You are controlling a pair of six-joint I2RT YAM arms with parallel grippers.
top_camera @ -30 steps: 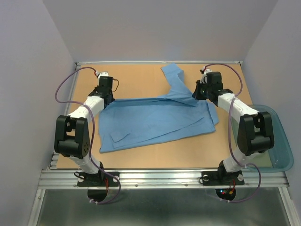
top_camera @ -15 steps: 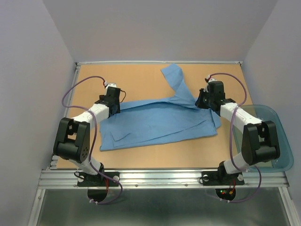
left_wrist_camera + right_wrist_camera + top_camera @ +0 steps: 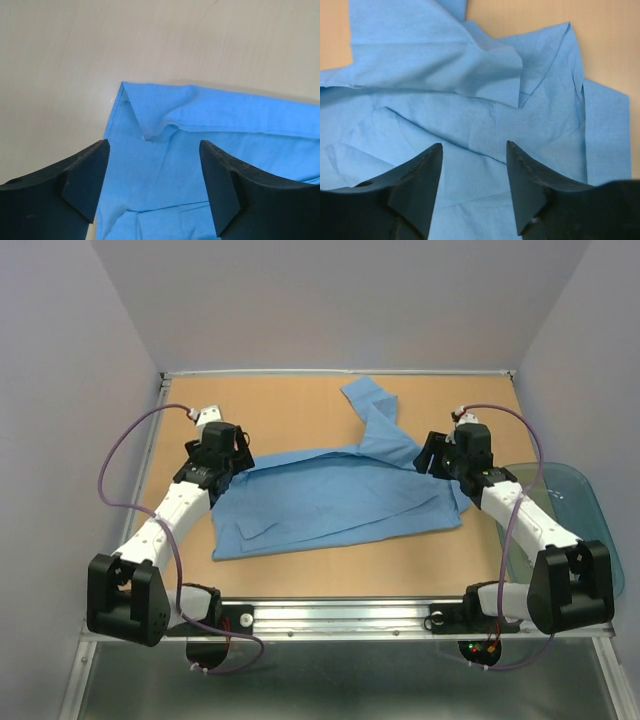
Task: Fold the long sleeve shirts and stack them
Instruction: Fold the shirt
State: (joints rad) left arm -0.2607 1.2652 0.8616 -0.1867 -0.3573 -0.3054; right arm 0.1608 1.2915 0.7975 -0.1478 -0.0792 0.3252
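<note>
Shirt [image 3: 330,502] on a tan table [image 3: 280,410], pale walls [image 3: 330,300] around.
Left gripper [image 3: 153,146] and right gripper [image 3: 474,145] gape over it, holding nothing.

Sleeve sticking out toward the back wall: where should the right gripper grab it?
Likely the sleeve near its free far end, pinching from above across its right edge. It lies flat on bare table, clear of the shirt body, and the open right gripper is nearest.
</note>
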